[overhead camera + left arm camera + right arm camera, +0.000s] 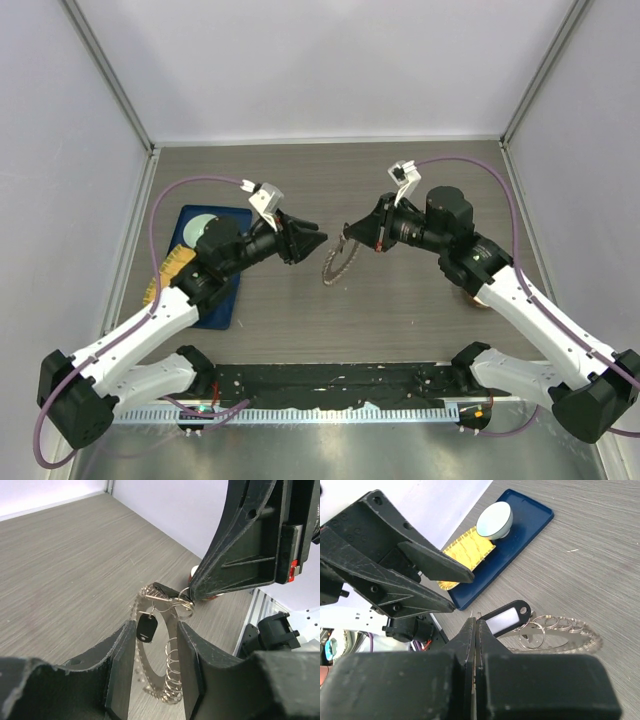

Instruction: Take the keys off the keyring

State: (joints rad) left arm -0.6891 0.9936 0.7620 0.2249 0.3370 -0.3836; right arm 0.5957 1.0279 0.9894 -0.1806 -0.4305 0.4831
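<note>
Your right gripper [349,230]: fingers pinched shut on top of grey-brown toothed round metal keyring [338,262]; keyring hangs tilted below it. Your left gripper [318,238]: just left of keyring, fingers spread, gripping nothing. Small black-headed key [146,628] dangles against keyring face. Black tag with white label [506,617] at keyring top, beside pinch.

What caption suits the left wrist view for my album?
The right pincer holds up the keyring; the open left pincer frames a dangling key.
</note>
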